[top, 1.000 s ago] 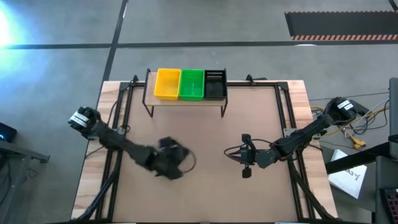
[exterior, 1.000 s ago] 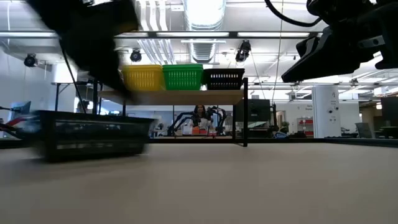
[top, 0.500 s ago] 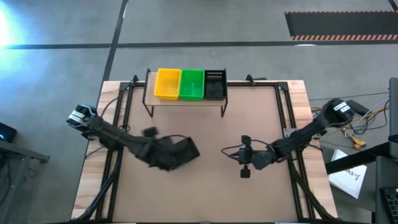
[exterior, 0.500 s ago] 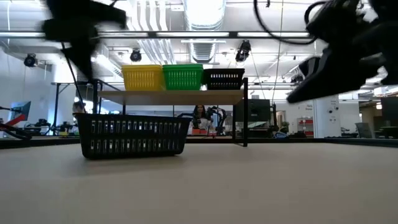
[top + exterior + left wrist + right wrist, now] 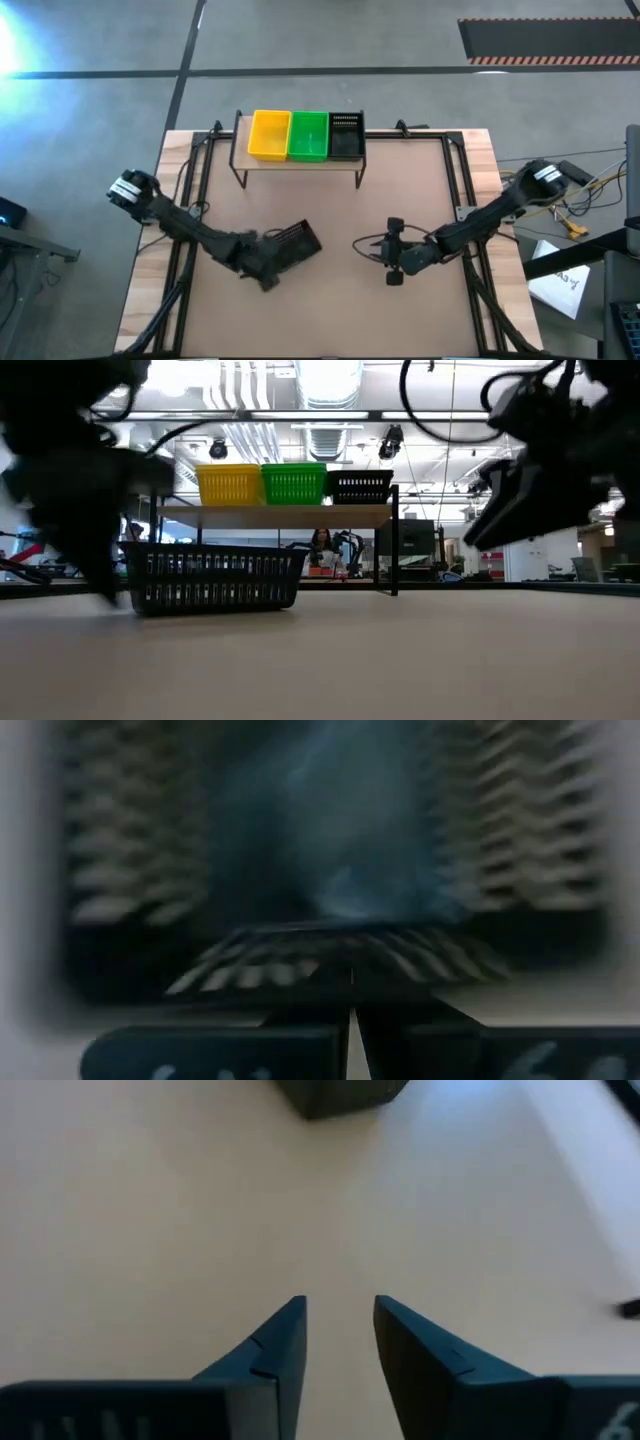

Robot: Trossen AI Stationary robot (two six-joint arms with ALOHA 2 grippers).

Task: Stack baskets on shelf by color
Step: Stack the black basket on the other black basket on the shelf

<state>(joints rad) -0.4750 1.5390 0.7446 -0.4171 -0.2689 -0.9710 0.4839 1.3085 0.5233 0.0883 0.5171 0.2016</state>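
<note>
We are seeing open tabletop (image 5: 340, 205) lying between the shelf (image 5: 298, 160) and both arms; a loose black basket (image 5: 293, 243) is blocking the left gripper's (image 5: 262, 262) path.

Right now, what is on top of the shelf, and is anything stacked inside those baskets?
On the shelf stand a yellow basket, a green basket and a black basket, side by side. Whether each is a single basket or a nested stack cannot be seen.
</note>
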